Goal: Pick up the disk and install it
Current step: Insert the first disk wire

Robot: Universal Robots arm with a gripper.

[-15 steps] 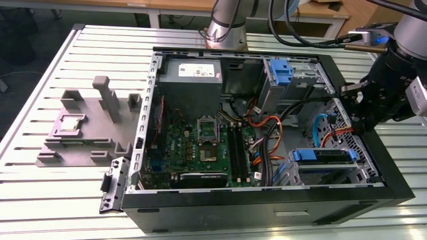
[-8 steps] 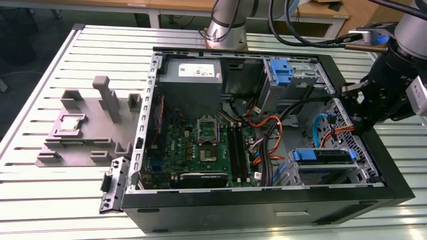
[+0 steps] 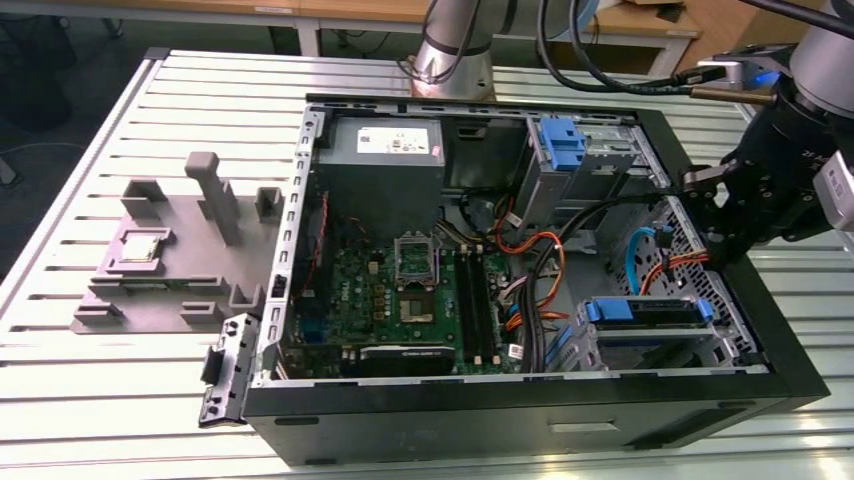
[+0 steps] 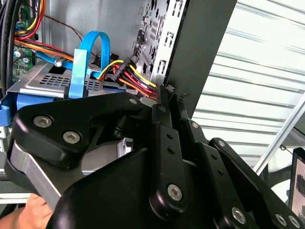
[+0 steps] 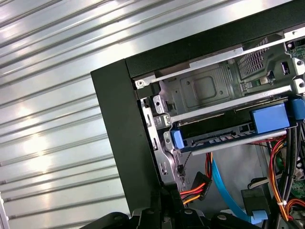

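The disk (image 3: 643, 311) in its blue carrier lies flat in the lower drive cage, in the open computer case's corner on the exterior view's right. In the first wrist view the disk (image 5: 228, 130) sits slotted in its bay with blue tabs at both ends. My gripper (image 3: 727, 255) hangs over the case's side wall, just behind the disk and not touching it. Its black fingers (image 4: 164, 102) come together at the tips beside the wall's edge, with a power cable between them.
A blue data cable (image 4: 81, 62) arcs over the drive cage. Another blue carrier (image 3: 562, 143) stands in the upper bay. The motherboard (image 3: 400, 295) and power supply (image 3: 384, 150) fill the case's other side. A grey fixture (image 3: 174, 255) holding a small square chip rests on the slotted table (image 3: 120, 400).
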